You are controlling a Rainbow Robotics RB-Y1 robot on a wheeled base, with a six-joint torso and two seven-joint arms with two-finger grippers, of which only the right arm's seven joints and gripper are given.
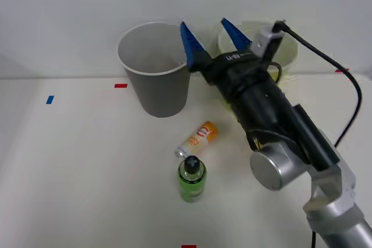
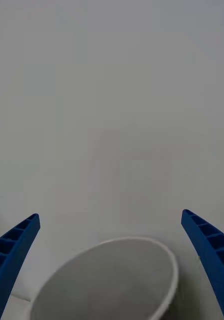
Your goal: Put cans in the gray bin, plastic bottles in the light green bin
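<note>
The gray bin (image 1: 156,74) stands at the back middle of the table, and its white rim and pale inside (image 2: 112,280) lie below my fingers in the right wrist view. My right gripper (image 1: 210,36) is open and empty, raised between the gray bin and the light green bin (image 1: 279,47), which my arm largely covers. An orange-and-white can (image 1: 199,138) lies on its side on the table in front of the bins. Just in front of the can stands a bright green plastic bottle (image 1: 191,180) with a black cap.
Small tape marks sit on the white table: red (image 1: 120,85) and blue (image 1: 50,100) at the left, red (image 1: 189,246) at the front edge. A black cable (image 1: 337,65) loops off my wrist. A plain wall rises behind the bins.
</note>
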